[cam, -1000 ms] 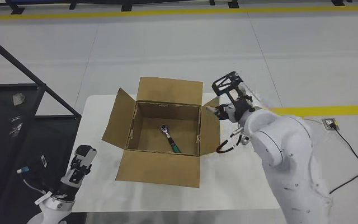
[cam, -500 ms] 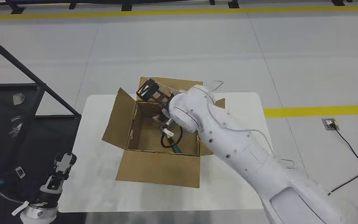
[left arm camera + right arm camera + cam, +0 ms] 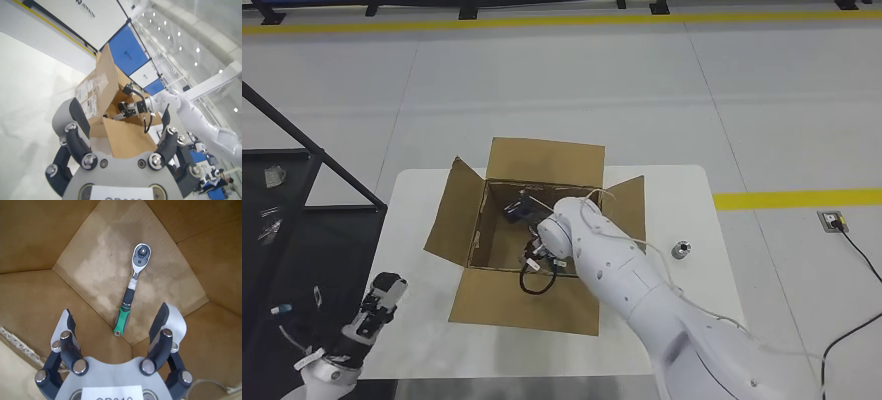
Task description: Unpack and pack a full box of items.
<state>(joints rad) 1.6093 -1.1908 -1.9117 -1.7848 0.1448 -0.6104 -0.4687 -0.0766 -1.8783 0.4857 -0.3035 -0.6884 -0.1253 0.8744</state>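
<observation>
Now my right gripper (image 3: 116, 310) hangs inside the cardboard box (image 3: 28, 237), jaws wide, empty. Ratchet wrench (image 3: 132, 281) lies flat on the box floor ahead, green handle nearest, long axis running away along the gap's midline. Left gripper (image 3: 121, 106), also wide, well apart.

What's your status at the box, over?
Right gripper open in box, over ratchet. Left gripper open, empty, outside the box. Ratchet flat on box floor, untouched. Nothing in the way.
</observation>
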